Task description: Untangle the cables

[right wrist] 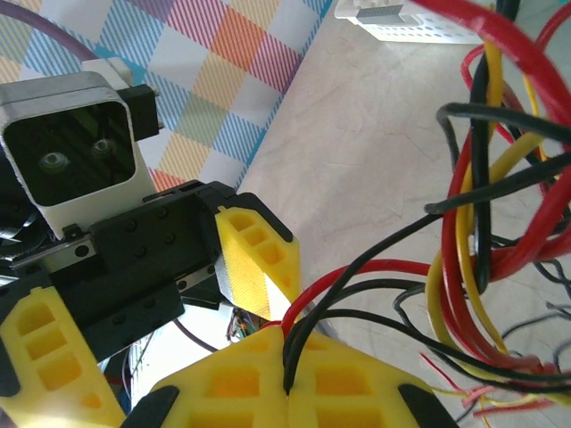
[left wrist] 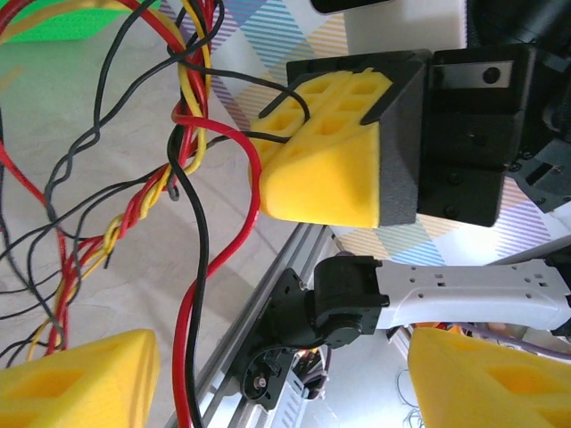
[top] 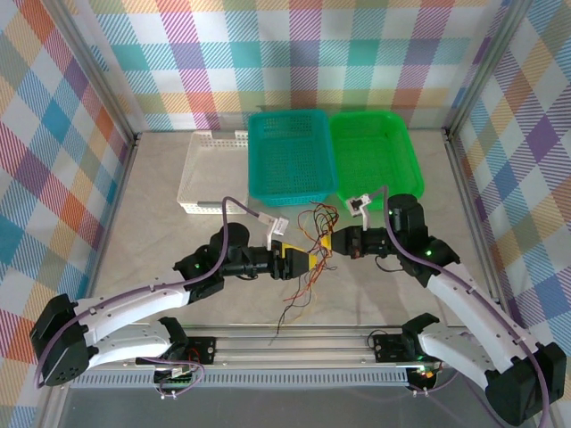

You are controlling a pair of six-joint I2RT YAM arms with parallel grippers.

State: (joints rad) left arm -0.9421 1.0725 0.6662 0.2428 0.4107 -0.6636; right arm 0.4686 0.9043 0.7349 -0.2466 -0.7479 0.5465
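I log thin floppy red, yellow and black cables [top: 312, 239] bunched between both claws. Right gripper [right wrist: 287, 357] is clamped tight on red and black strands. Left gripper [top: 296, 261] stands wide apart, with strands crossing its gap.

1. My left arm [top: 134, 310] and right arm [top: 477, 312] wear smooth white shells, with black housings at every joint.
2. A thick purple cable [top: 234, 203] runs along each arm.
3. A small green light [top: 185, 266] glows on a black joint of each arm.
4. My left gripper [left wrist: 281, 343] and right gripper [right wrist: 287, 357] carry yellow fingers [left wrist: 330, 169] moulded with rectangular pockets, fixed to black carriers.
5. A silver camera [right wrist: 76, 152] with two round lenses sits on my left wrist.
6. A grey plate [left wrist: 473, 76] with one round hole is set into my right wrist's black block.
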